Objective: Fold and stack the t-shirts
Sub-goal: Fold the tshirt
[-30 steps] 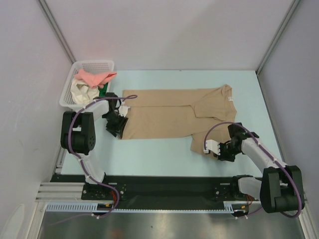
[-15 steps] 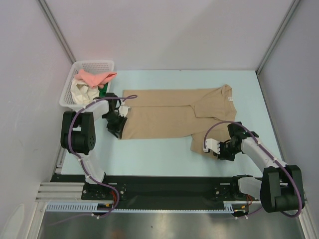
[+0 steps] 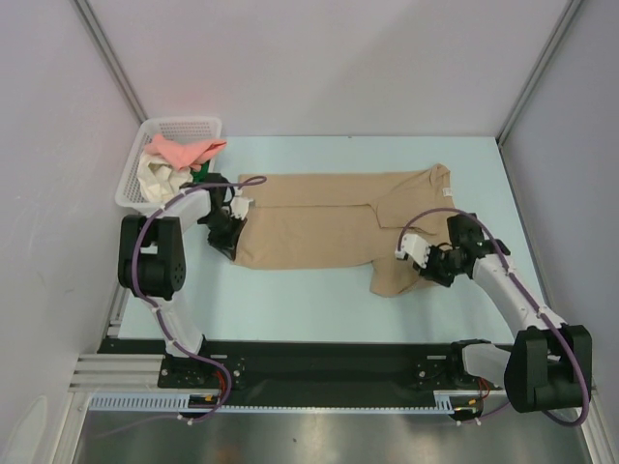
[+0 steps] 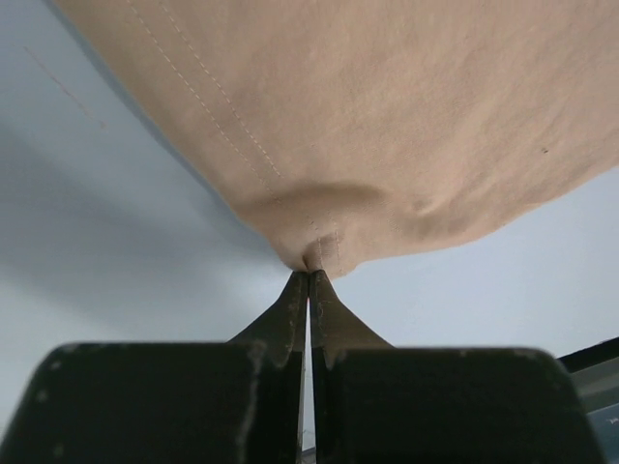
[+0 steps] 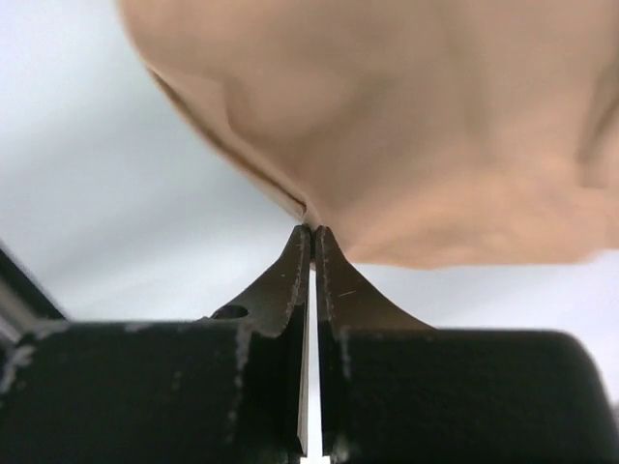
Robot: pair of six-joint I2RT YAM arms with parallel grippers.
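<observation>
Both ends of the tan t-shirt (image 3: 329, 227), spread across the middle of the table (image 3: 290, 309), are pinched in the top view: the left gripper (image 3: 230, 232) at its left end, the right gripper (image 3: 423, 259) at its near-right edge. Other t-shirts (image 3: 179, 153) fill the basket (image 3: 184, 123) at the far-left corner. Each wrist view shows jaws clamped on tan cloth.

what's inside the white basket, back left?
A salmon-pink shirt on top, a cream-white shirt beneath it, a sliver of green cloth beside them. Anything deeper is covered.
</observation>
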